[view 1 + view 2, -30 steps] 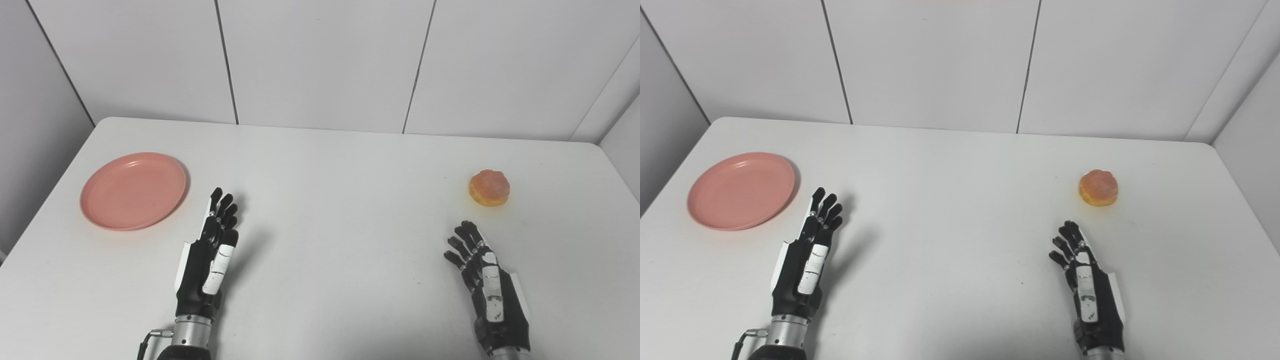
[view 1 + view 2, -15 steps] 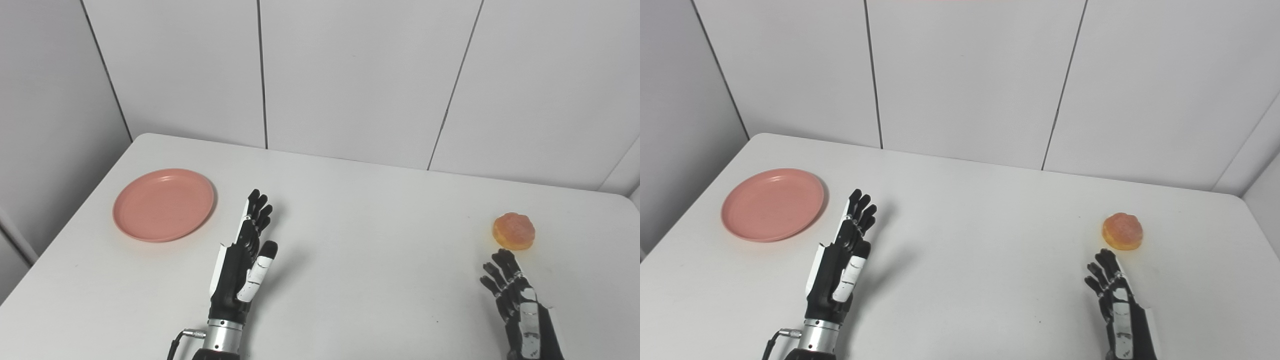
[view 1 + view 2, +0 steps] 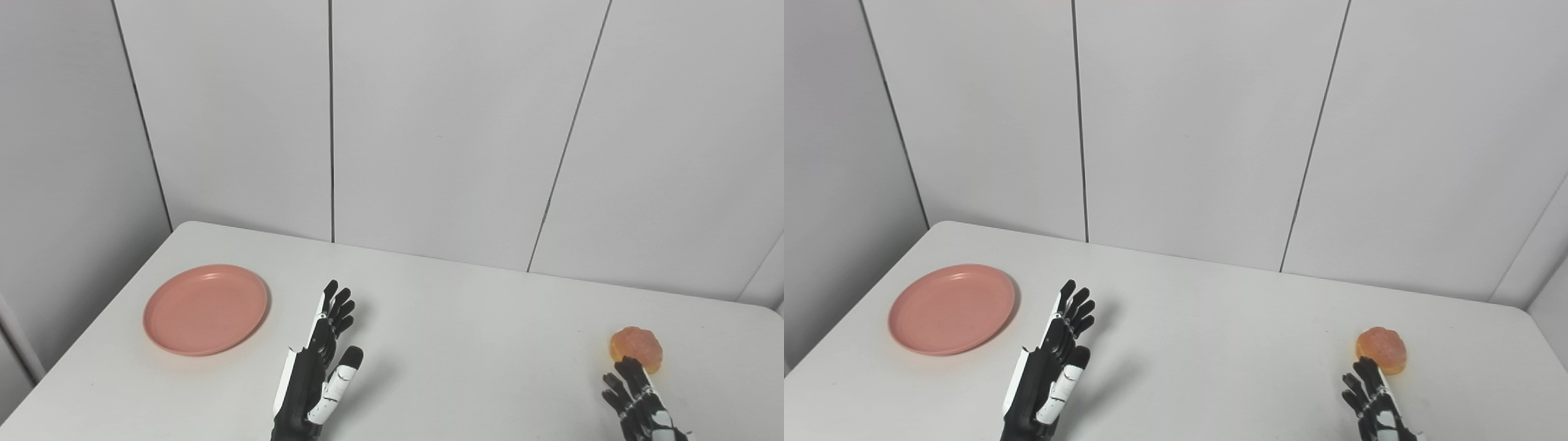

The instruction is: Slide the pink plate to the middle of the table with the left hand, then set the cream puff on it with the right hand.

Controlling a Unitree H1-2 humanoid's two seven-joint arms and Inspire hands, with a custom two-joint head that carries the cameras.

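The pink plate point(image 3: 206, 308) lies flat on the left part of the white table point(image 3: 465, 343). My left hand point(image 3: 318, 367) is raised just right of the plate, edge-on, fingers straight and apart, holding nothing and not touching the plate. The cream puff point(image 3: 636, 349), a golden glazed bun, sits near the table's right edge. My right hand point(image 3: 637, 404) is at the bottom right, fingers spread, its tips just short of the puff; most of the hand is cut off by the picture's edge.
Grey panelled walls point(image 3: 441, 122) close in the table at the back and on both sides. A wide bare stretch of tabletop point(image 3: 1213, 367) separates the two hands.
The camera has tilted upward, so everything has shifted down in the picture. The plate and the puff stay in place. Both hands remain open, roughly where they were.
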